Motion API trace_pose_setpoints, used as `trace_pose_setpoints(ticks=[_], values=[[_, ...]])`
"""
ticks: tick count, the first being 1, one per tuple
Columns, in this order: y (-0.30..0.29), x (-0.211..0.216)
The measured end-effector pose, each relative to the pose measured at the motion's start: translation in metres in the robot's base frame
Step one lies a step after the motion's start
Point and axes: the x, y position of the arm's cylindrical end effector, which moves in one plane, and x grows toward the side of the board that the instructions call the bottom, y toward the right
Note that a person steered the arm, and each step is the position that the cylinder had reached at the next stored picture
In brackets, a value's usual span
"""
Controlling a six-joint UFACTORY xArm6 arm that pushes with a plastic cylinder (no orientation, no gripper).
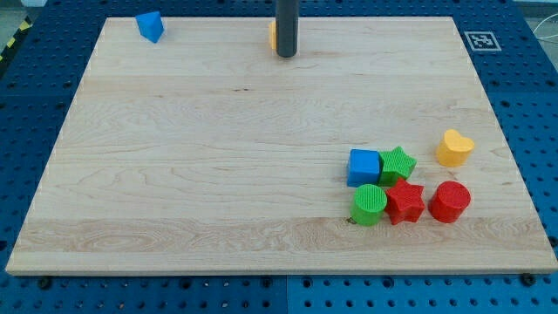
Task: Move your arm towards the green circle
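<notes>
The green circle [369, 205] lies on the wooden board [218, 157] at the view's lower right, touching a red star [404, 201] on its right. My tip [286, 55] is near the view's top centre, far up and to the left of the green circle. An orange block [273, 35] is mostly hidden behind the rod, just left of it.
A blue cube [364, 167] and a green star [398, 164] sit just above the green circle. A red circle [450, 201] lies right of the red star. A yellow heart [454, 147] is further right. A blue block [150, 26] sits at the top left corner.
</notes>
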Motion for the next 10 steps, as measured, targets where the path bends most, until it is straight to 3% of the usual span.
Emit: trace_pose_setpoints(ticks=[4,5,6,7,10], values=[[-0.011,0.003],[-0.037,0.083],[-0.049,0.19],[-0.021,0.263],[0.075,0.272]])
